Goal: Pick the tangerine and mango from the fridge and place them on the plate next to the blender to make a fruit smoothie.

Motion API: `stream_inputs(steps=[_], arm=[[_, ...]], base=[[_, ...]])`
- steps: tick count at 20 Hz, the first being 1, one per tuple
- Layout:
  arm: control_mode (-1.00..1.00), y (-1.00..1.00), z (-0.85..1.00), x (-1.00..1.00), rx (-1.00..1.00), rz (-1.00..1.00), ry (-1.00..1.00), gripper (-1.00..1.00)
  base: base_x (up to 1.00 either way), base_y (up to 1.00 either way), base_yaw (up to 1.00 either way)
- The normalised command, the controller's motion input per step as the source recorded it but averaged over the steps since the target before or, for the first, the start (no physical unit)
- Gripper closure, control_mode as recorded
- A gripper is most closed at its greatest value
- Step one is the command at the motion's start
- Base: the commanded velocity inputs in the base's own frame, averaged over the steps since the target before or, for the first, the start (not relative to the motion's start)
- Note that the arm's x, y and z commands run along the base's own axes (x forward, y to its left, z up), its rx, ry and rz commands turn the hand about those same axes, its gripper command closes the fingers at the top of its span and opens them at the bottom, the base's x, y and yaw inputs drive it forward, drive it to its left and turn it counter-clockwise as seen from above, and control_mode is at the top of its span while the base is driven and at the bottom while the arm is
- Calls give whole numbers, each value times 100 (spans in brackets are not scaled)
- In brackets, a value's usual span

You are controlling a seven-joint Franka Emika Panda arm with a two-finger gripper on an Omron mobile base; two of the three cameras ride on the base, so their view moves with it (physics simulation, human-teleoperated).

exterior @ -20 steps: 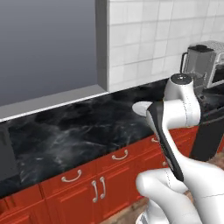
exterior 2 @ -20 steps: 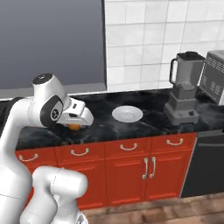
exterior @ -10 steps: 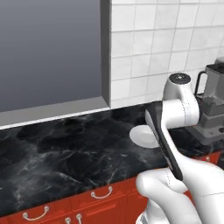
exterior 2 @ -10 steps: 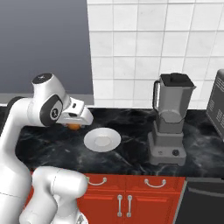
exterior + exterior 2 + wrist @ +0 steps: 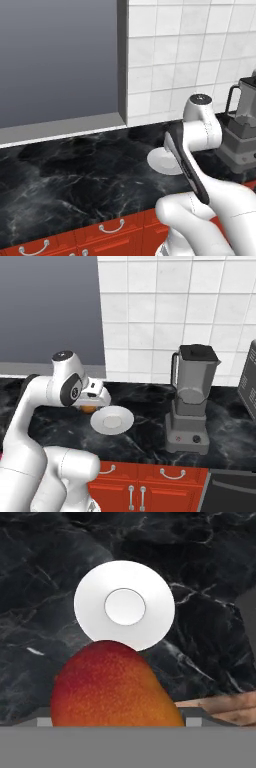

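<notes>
Mango (image 5: 112, 687): red-orange, lower centre of the hand view, held in the tool (image 5: 95, 401); finger tips hidden behind the fruit, so the tool's width of opening cannot be told. Plate (image 5: 124, 605): white, round, bare, upper centre of the hand view, on the black marble desk (image 5: 150, 426). Blender (image 5: 191, 401): dark grey, right of centre in the right base view, on the desk near the plate.

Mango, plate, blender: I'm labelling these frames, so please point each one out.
mango (image 5: 112, 687): hand view, middle of its red-orange skin.
plate (image 5: 112, 420): right base view, its flat centre.
blender (image 5: 194, 377): right base view, on the smoky jar.
</notes>
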Motion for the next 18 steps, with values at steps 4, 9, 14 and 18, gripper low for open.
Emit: stream_inputs(steps=[4,9,14,18], arm=[[-100,-5,-96,98,2,12,20,100],[-100,-20,-67,89,7,15,7,100],[-100,-27,-54,86,12,15,1,100],[-100,-11,-37,51,7,10,2,100]], base=[[0,0,0],[0,0,0],[0,0,0],[0,0,0]])
